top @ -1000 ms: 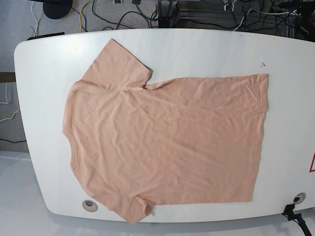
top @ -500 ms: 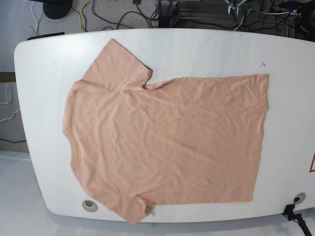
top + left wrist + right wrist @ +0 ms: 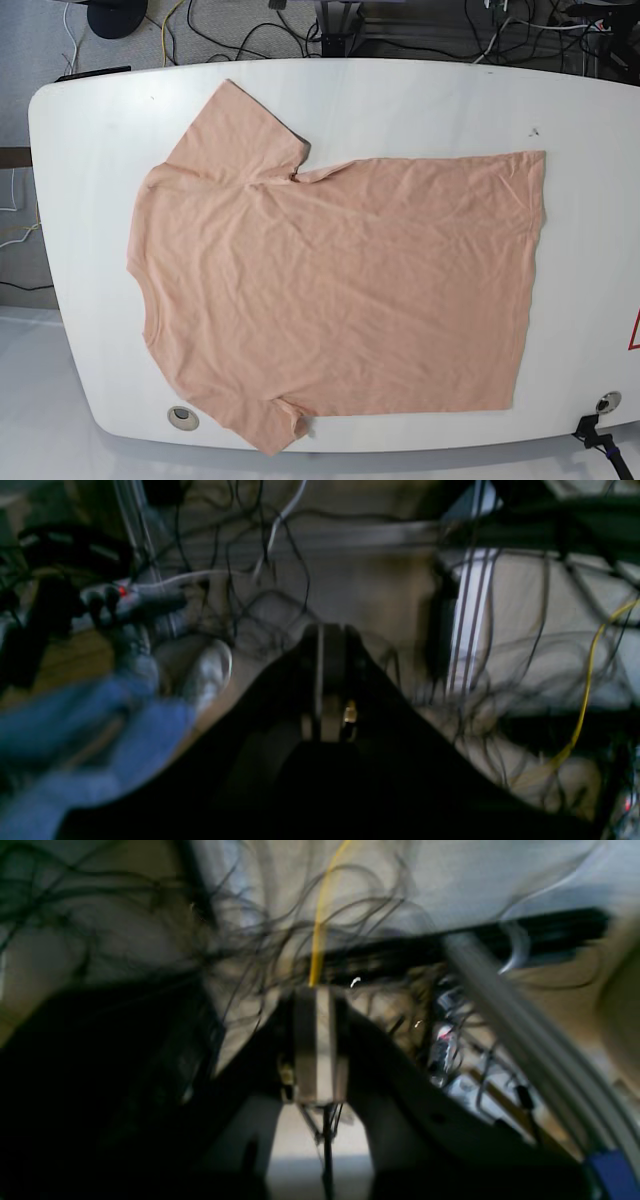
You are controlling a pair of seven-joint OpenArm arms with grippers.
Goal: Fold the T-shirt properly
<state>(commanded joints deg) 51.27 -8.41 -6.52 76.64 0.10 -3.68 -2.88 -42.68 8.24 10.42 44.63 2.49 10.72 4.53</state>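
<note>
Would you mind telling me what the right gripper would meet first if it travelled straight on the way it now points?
Probably the yellow cable directly ahead of the shut right gripper, among tangled dark wires; blur leaves depth unclear. It points nowhere near the T-shirt.

1. The base view is evenly and brightly lit; the white bench (image 3: 420,100) is sharp, with faint glare and curved, distorted edges.
2. Only thin shadows are cast beside the T-shirt (image 3: 330,290).
3. Both wrist views are dim and heavily blurred.
4. The left pincer (image 3: 327,680) is rendered nearly black, the right pincer (image 3: 315,1040) smeared.
</note>
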